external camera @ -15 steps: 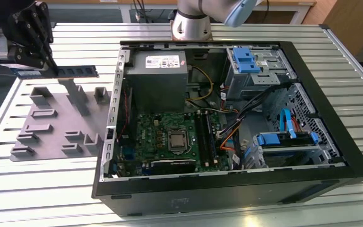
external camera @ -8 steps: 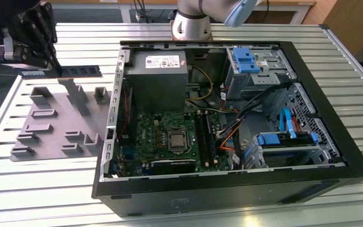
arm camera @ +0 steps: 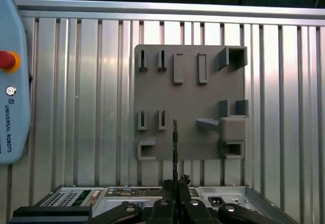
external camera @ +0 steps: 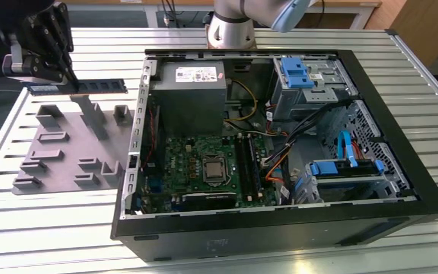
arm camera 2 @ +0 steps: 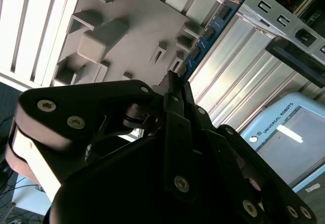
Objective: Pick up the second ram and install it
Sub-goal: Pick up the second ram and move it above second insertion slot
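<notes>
Gripper (external camera: 70, 83) clenched on the middle of the second ram (external camera: 97, 87). The stick is held level above the grey holder plate (external camera: 67, 148), on the slatted metal table (external camera: 52, 228), at the exterior view's left of the open computer case (external camera: 280, 228). In both wrist views the ram juts out from the pinched fingertips (arm camera 2: 175, 84) over the plate, and it shows edge-on in the first wrist view.

The slatted metal tabletop (external camera: 44, 228) carried a grey holder plate (external camera: 71, 149) on the exterior view's left, with an open computer case (external camera: 280, 234) just to its right.
</notes>
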Robot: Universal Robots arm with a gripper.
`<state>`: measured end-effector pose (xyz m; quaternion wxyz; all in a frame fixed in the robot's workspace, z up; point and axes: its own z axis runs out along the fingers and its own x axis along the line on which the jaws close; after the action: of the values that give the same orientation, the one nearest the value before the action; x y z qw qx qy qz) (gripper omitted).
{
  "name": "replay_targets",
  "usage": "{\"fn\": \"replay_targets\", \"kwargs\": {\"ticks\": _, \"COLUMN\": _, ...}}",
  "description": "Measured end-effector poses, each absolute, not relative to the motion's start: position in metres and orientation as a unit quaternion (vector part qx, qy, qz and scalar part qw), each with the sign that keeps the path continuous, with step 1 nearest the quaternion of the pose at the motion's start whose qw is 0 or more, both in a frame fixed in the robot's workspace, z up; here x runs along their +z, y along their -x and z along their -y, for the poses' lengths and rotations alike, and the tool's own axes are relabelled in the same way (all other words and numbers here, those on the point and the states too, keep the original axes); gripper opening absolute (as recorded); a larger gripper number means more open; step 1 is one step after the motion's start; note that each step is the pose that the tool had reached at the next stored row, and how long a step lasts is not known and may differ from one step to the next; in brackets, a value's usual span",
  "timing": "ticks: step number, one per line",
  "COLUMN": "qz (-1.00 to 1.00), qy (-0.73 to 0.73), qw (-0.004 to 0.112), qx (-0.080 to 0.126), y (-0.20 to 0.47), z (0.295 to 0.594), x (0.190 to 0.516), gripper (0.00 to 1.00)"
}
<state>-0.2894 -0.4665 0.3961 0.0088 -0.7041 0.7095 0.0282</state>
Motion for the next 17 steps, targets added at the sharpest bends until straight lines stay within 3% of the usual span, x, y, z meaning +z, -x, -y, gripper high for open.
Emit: {"fn": "replay_targets", "kwargs": {"ticks": 17, "qz": -0.709, "qy": 0.704, "qw": 0.009, "qx": 0.028, "y": 0.273, "z": 0.467, "x": 0.396, "gripper": 0.14}}
